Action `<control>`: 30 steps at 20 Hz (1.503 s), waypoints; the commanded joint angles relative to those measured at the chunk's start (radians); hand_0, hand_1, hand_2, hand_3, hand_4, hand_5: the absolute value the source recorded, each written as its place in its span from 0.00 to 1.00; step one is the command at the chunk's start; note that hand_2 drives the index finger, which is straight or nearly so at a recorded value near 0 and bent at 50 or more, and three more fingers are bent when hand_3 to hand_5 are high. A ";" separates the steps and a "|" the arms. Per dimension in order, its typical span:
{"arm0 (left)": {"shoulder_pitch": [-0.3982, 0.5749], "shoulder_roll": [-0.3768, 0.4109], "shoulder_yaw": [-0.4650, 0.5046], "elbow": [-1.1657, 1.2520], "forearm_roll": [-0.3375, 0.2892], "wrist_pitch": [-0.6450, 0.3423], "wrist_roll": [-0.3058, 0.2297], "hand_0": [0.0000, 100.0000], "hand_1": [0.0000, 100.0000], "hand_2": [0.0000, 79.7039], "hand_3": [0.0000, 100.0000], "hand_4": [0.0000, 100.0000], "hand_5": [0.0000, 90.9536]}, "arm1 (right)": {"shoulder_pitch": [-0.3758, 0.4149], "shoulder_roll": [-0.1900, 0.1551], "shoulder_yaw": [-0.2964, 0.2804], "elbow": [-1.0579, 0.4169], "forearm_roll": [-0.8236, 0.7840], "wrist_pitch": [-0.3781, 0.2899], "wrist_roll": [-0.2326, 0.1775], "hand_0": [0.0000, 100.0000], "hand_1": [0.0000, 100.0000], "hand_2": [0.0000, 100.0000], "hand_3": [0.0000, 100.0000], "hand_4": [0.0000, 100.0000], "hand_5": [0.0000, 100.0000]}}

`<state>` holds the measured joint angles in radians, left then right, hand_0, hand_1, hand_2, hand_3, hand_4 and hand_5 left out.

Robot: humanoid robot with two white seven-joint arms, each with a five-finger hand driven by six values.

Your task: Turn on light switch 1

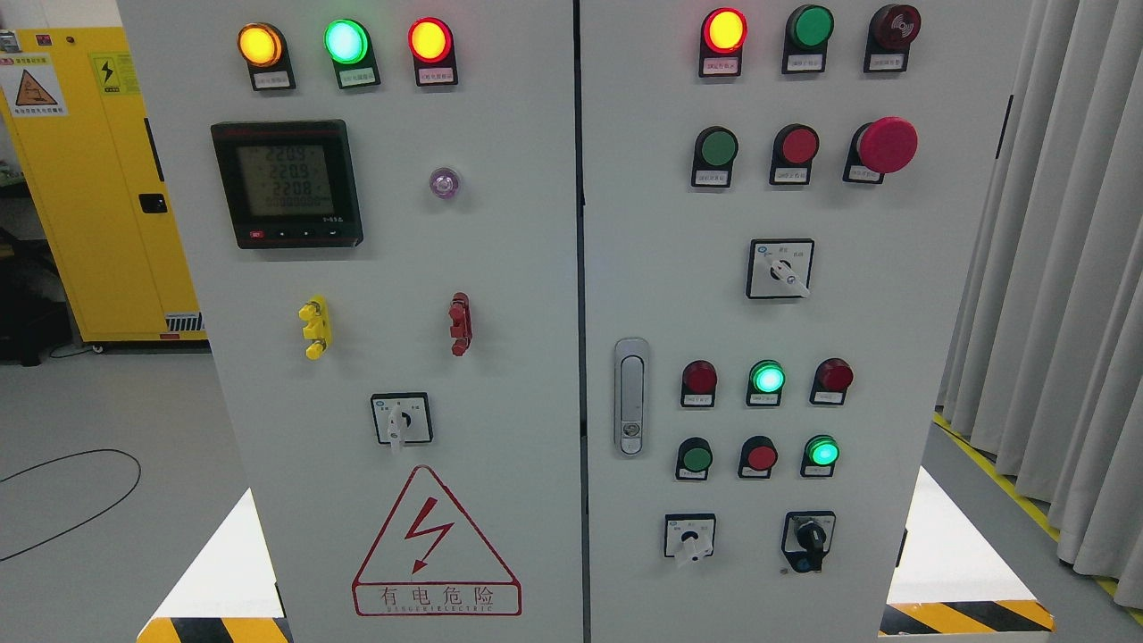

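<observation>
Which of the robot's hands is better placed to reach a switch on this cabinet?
That cannot be settled from this view: neither hand is in the picture. Only the electrical cabinet shows, with rotary switches on both doors, one on the left door and several on the right. The labels are too small to tell which is switch 1.

The cabinet face stood unobstructed, with nothing in front of it. Flat bare panel lay between the controls; the red mushroom button, yellow terminal, red terminal and door handle jutted outward. Open floor lay left, curtains hung close right.
</observation>
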<state>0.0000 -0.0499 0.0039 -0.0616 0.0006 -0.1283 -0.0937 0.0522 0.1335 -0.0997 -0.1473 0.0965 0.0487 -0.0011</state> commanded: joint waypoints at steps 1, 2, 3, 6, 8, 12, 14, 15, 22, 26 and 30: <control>0.029 -0.001 -0.025 0.002 -0.002 -0.001 -0.004 0.20 0.00 0.00 0.00 0.00 0.00 | 0.000 0.000 0.000 0.000 -0.001 0.000 0.000 0.00 0.50 0.04 0.00 0.00 0.00; 0.029 -0.001 -0.025 0.002 -0.005 -0.001 -0.004 0.20 0.00 0.00 0.00 0.00 0.00 | 0.000 0.000 0.000 0.000 -0.001 0.000 0.000 0.00 0.50 0.04 0.00 0.00 0.00; 0.029 -0.001 -0.025 0.002 -0.008 -0.001 -0.003 0.20 0.00 0.00 0.00 0.00 0.00 | 0.000 0.000 0.000 0.000 0.000 0.000 0.000 0.00 0.50 0.04 0.00 0.00 0.00; 0.029 -0.001 -0.025 -0.007 -0.008 -0.014 0.023 0.20 0.00 0.00 0.00 0.00 0.00 | 0.000 0.000 0.000 0.000 0.000 0.000 0.000 0.00 0.50 0.04 0.00 0.00 0.00; 0.029 -0.002 -0.024 -0.010 -0.004 -0.014 0.025 0.20 0.00 0.00 0.00 0.00 0.00 | 0.000 0.000 0.000 0.000 -0.001 0.000 0.000 0.00 0.50 0.04 0.00 0.00 0.00; 0.054 0.007 -0.022 -0.145 -0.004 -0.013 0.022 0.19 0.00 0.00 0.00 0.00 0.00 | 0.000 0.000 0.000 0.000 0.000 0.000 0.000 0.00 0.50 0.04 0.00 0.00 0.00; 0.075 0.021 -0.022 -0.228 -0.010 -0.016 0.028 0.18 0.00 0.00 0.00 0.00 0.00 | 0.000 0.000 0.000 0.000 0.000 0.000 0.000 0.00 0.50 0.04 0.00 0.00 0.00; 0.075 0.027 -0.021 -0.271 -0.010 -0.019 0.034 0.19 0.00 0.00 0.00 0.00 0.00 | 0.000 0.000 0.000 0.000 0.000 0.000 0.000 0.00 0.50 0.04 0.00 0.00 0.00; 0.127 0.038 0.014 -0.617 -0.010 -0.214 0.172 0.23 0.06 0.00 0.00 0.00 0.00 | 0.000 0.000 0.000 0.000 0.000 0.000 0.000 0.00 0.50 0.04 0.00 0.00 0.00; 0.169 0.030 0.022 -0.852 -0.011 -0.220 0.170 0.28 0.08 0.00 0.16 0.09 0.00 | 0.000 0.000 0.000 0.000 0.000 0.000 0.000 0.00 0.50 0.04 0.00 0.00 0.00; 0.173 0.039 0.022 -0.995 -0.013 -0.218 0.172 0.32 0.10 0.00 0.22 0.13 0.00 | 0.000 0.000 0.000 0.000 0.000 0.000 0.000 0.00 0.50 0.04 0.00 0.00 0.00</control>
<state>0.1481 -0.0106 0.0001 -0.6330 0.0000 -0.3428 0.0752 0.0521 0.1335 -0.0997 -0.1473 0.0963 0.0487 -0.0009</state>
